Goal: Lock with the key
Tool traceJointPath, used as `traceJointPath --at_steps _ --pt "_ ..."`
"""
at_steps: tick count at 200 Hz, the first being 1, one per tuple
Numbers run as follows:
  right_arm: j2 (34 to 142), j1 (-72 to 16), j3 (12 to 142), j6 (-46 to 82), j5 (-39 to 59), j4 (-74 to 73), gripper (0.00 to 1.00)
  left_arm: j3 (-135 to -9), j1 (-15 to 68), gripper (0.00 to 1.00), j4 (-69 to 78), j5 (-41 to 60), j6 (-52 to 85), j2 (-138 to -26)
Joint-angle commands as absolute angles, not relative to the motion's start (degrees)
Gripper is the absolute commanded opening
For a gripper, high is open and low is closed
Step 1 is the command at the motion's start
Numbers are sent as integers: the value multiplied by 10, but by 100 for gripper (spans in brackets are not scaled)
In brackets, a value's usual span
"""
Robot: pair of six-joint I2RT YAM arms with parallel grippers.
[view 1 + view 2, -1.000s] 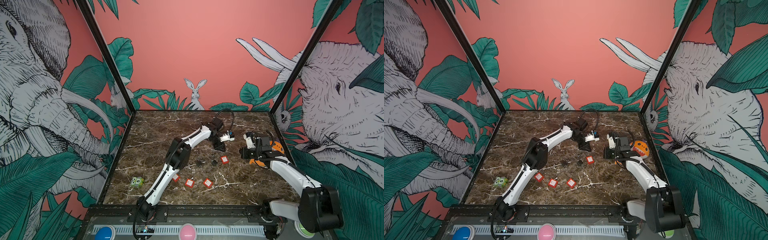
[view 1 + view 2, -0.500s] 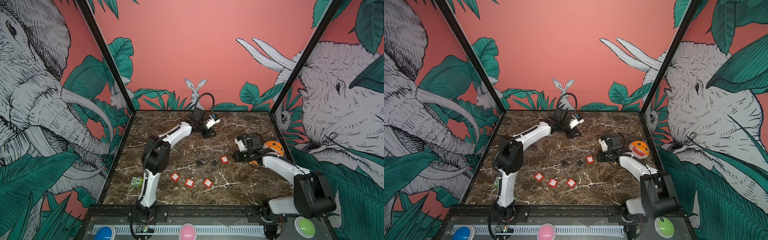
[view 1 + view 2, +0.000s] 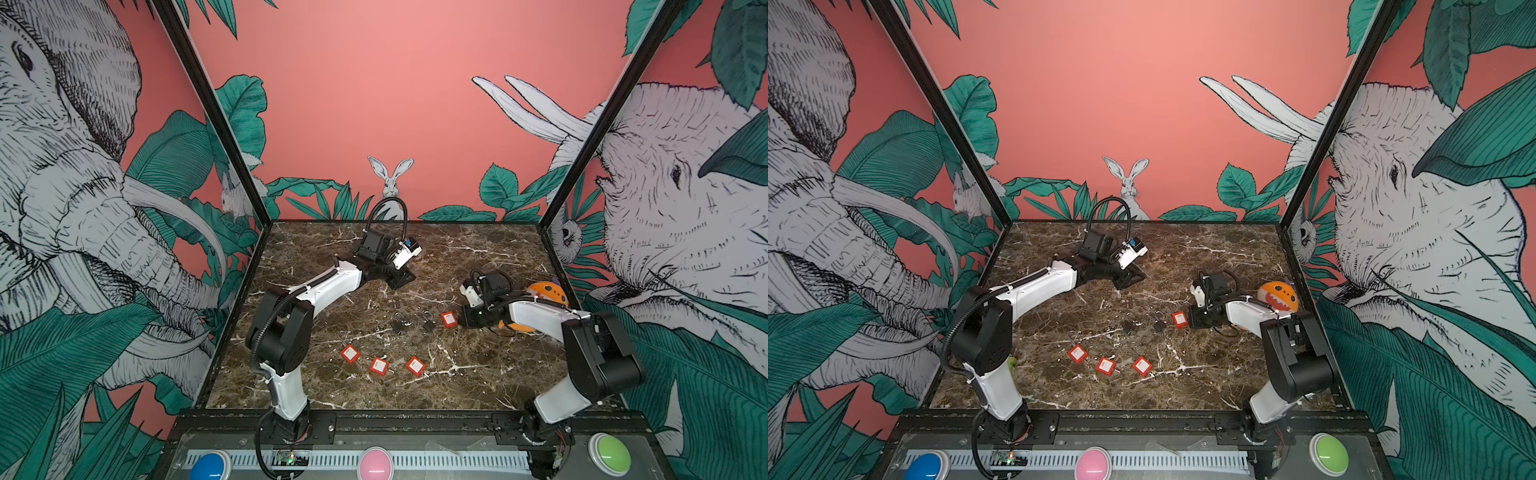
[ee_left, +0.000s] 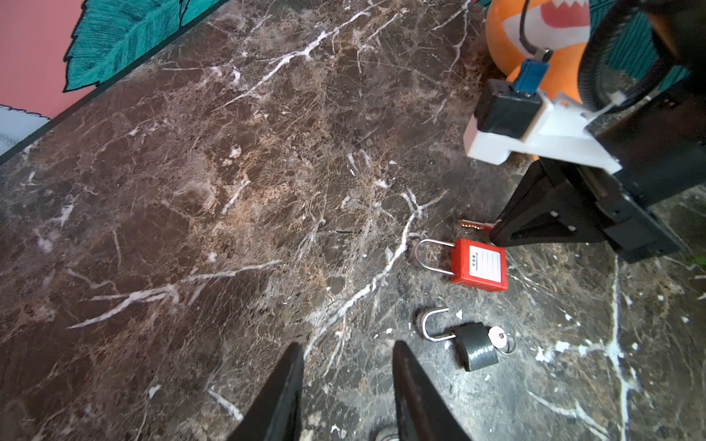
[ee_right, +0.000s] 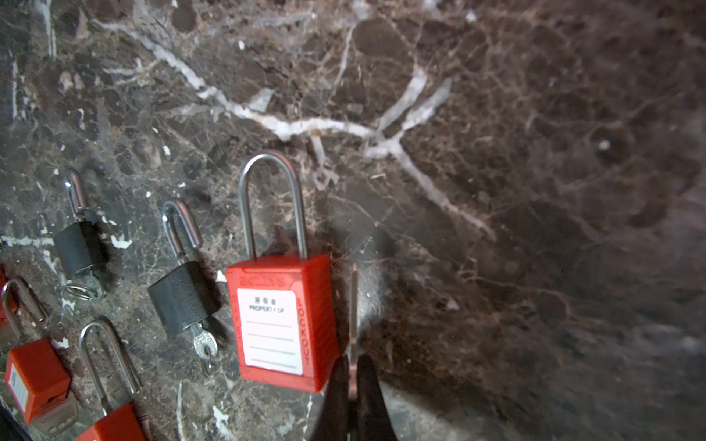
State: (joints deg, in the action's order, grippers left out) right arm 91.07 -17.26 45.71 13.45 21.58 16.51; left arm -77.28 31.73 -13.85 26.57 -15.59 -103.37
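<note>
The right gripper [image 5: 353,362] is pinched closed on a key [image 5: 354,301]. The blade sticks out past the fingertips, running alongside the red padlock [image 5: 280,324], just beside its body and not inserted. That padlock lies flat on the marble table [image 5: 535,191], label up, its shackle pointing away from the gripper. On its other side lie a black padlock [image 5: 183,298] with a small key in it and a second black padlock [image 5: 80,248]. In both top views the red padlock [image 3: 449,319] [image 3: 1180,320] sits right at the gripper's tip. The left gripper [image 4: 347,345], jaws partly apart and empty, hangs over the far middle of the table, well apart from it.
</note>
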Motion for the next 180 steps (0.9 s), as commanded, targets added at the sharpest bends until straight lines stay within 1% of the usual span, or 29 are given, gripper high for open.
traceJointPath --at_steps 1,23,41,50,69,90,112,137,155,180 --pt "930 -177 472 134 203 155 0 -777 316 40 -135 263 -156 -1007" --pt "936 -177 472 138 189 153 0 -790 316 40 -140 269 -156 -1016" --pt "936 -177 471 141 181 153 8 -795 316 40 -140 271 -156 -1020" --pt "933 -178 470 145 173 152 15 -797 316 40 -139 272 -156 -1022" --pt "922 -179 459 149 159 130 26 -804 316 41 -139 275 -158 -1027" --pt "878 -180 456 143 129 119 34 -816 316 41 -140 277 -162 -1031" --pt "847 -180 463 123 98 133 37 -824 314 41 -143 279 -165 -1032" --pt "804 -184 467 108 61 154 37 -818 301 41 -133 281 -148 -1026" --pt "780 -204 466 94 76 151 37 -801 283 41 -103 298 -111 -1017" --pt "781 -269 479 83 118 158 37 -762 256 41 -39 321 -53 -1001"
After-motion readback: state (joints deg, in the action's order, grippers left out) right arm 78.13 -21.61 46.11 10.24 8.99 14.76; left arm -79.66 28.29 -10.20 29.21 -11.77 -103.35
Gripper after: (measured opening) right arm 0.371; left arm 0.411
